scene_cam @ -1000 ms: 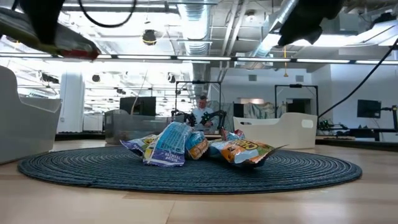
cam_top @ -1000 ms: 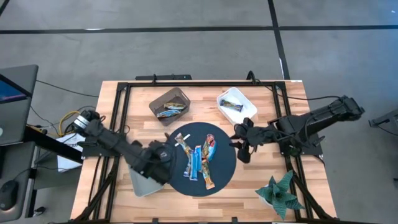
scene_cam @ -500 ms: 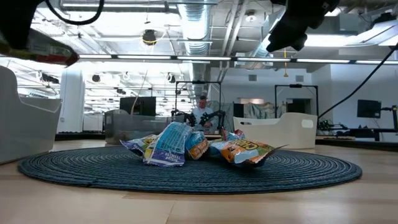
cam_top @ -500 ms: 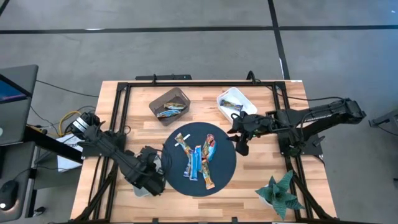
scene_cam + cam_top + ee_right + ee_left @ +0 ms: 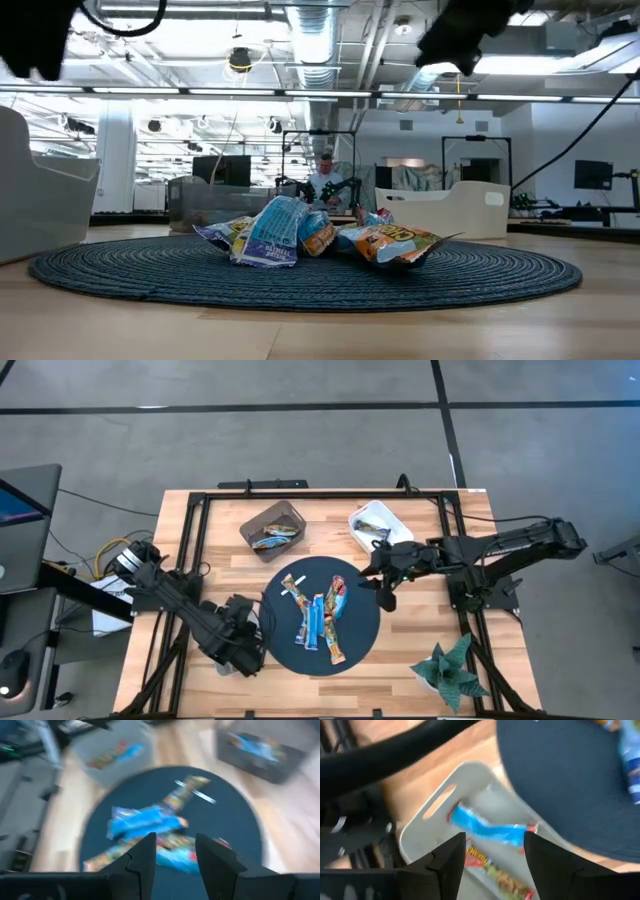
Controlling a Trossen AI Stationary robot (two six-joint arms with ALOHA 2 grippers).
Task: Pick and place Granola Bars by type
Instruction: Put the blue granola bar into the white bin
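Hovering with empty, parted fingers, the left gripper (image 5: 490, 865) hangs over the grey tray (image 5: 427, 827) holding sorted bars, while the right gripper (image 5: 175, 857), also open and empty, faces the Granola Bars (image 5: 322, 615) on the round mat (image 5: 362, 635), probably to pick one.

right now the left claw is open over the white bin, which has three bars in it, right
Not quite: the left wrist view shows two bars in the white bin, a blue bar and a red and yellow bar. The left claw is open above it.
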